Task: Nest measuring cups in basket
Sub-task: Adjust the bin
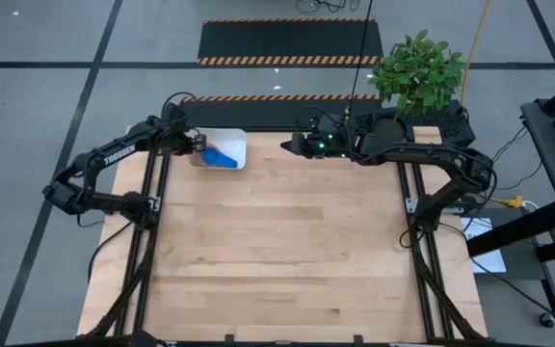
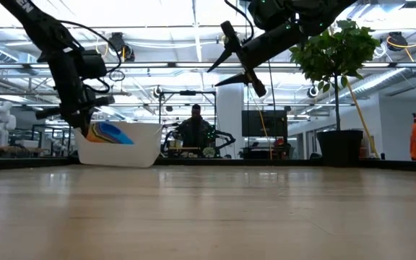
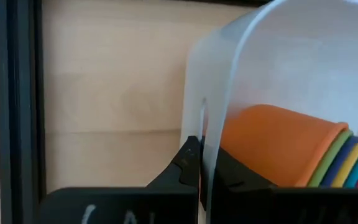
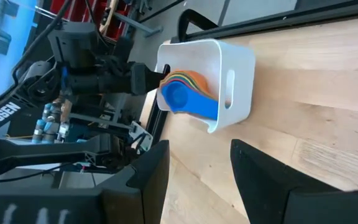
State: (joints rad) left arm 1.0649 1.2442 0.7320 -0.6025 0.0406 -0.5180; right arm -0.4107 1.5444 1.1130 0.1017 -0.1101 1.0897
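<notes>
**Desk:** What is the left claw (image 1: 197, 142) doing?

**Photographer:** Its fingers are clamped on the wall of the small white rectangular plastic basket (image 1: 235, 138), tipped up at the table's (image 1: 277, 251) far edge. Inside, the round plastic measuring cups (image 4: 188, 93) sit stacked: orange outermost, coloured rims fanned, a blue one in front.

**Desk:** And the right claw (image 1: 288, 146)?

**Photographer:** Fingers apart, holding nothing, raised near the basket.

**Desk:** Stage?

**Photographer:** Nesting looks finished. Next, likely, the basket must be set level and let go gently.
</notes>
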